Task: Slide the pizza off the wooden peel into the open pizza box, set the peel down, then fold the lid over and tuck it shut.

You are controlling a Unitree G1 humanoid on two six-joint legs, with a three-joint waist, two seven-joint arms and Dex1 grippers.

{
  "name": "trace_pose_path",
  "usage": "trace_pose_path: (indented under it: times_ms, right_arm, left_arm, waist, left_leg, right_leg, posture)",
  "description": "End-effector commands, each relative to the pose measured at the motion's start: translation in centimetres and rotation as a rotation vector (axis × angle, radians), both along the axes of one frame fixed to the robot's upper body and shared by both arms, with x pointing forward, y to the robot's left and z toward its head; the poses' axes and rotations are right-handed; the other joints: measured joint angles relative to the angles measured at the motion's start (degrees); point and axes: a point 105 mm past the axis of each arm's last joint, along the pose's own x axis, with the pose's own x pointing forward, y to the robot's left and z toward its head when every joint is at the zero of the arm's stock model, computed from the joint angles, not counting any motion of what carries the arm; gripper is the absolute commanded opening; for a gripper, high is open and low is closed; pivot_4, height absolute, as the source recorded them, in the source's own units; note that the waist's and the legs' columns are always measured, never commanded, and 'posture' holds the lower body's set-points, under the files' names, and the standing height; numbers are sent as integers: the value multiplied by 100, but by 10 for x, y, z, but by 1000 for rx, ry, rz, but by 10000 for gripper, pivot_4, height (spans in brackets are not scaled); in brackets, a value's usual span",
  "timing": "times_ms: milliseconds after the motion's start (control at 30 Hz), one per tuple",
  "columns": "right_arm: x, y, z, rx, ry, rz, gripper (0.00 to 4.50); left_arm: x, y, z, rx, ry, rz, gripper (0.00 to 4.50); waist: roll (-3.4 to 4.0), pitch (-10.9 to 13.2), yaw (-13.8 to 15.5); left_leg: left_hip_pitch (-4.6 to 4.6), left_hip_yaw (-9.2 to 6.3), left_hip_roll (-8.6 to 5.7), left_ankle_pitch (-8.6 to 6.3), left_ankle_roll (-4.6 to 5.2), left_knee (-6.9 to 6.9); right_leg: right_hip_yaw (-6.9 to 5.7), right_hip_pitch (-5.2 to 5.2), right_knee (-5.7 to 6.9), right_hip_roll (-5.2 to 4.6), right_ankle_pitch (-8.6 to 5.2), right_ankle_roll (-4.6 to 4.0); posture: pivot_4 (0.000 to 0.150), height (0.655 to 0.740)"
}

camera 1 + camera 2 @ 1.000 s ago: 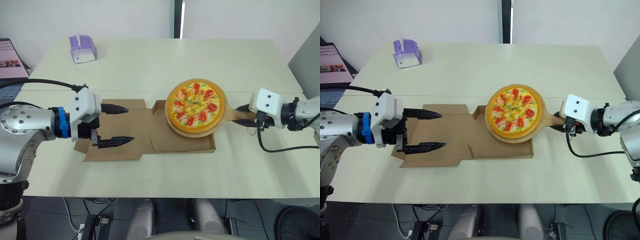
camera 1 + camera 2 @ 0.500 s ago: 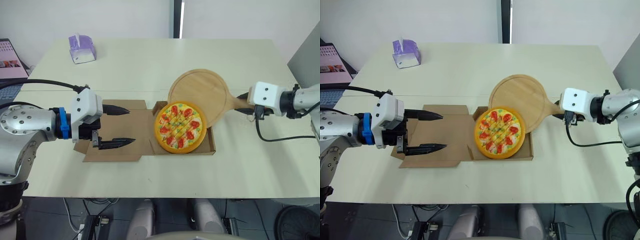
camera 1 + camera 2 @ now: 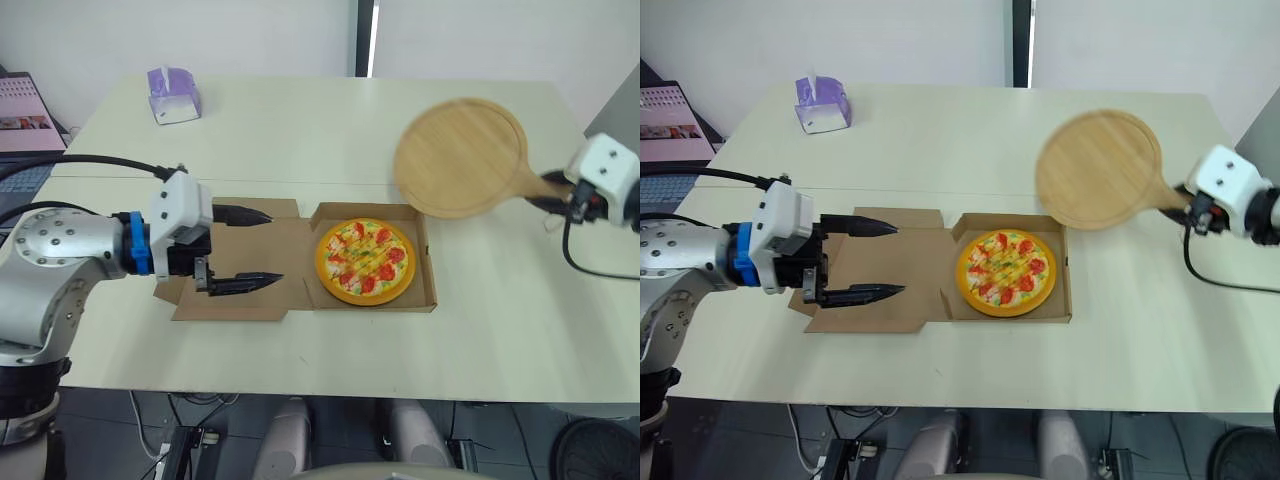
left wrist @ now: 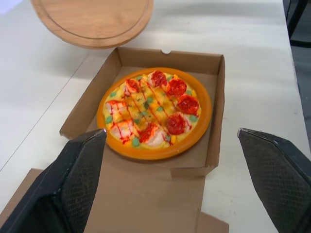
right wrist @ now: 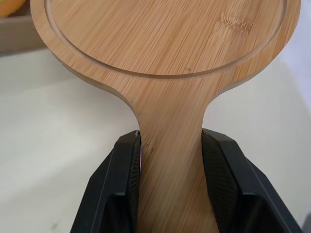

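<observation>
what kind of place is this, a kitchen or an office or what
Probably an office or lab rather than a kitchen: a plain pale table, a tissue box, a screen at the table's left edge and bare white walls.

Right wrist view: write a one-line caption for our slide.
The right gripper grips the empty wooden peel by its handle.
</observation>
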Motion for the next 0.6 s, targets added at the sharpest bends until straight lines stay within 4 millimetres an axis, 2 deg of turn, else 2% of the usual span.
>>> trace_pose_path:
  times_ms: [33, 233, 467, 600]
  right_arm:
    - [-18, -6, 15, 164, -84, -116, 15310]
    - [-48, -4, -40, 358, 14, -309, 15310]
    - [-62, -12, -74, 439, 79, -510, 15310]
    - [-64, -13, -86, 469, 123, -565, 15310]
  left_arm:
    - [-5, -15, 10, -30, -42, -96, 45000]
    - [-12, -47, 9, -62, -22, -253, 45000]
    - [-7, -65, 10, -78, -35, -303, 45000]
    - [-9, -68, 10, -85, -31, -326, 45000]
  waist:
    - [0, 0, -10]
    - [7, -5, -90]
    - [8, -5, -70]
    - [8, -5, -76]
  left_leg:
    - [0, -1, 2, 0, 0, 1]
    - [24, 4, 5, 1, 1, 5]
    - [42, 32, 0, 2, 2, 6]
    - [50, 53, -1, 1, 2, 3]
  right_leg:
    - [-1, 0, 2, 1, 0, -1]
    - [5, 19, 8, 6, 1, -1]
    - [43, 24, 8, 10, 5, 9]
    - [64, 24, 6, 10, 9, 16]
  posture:
    - [1500, 7400]
    - [1500, 7400]
    - [1500, 7400]
    - [1500, 7400]
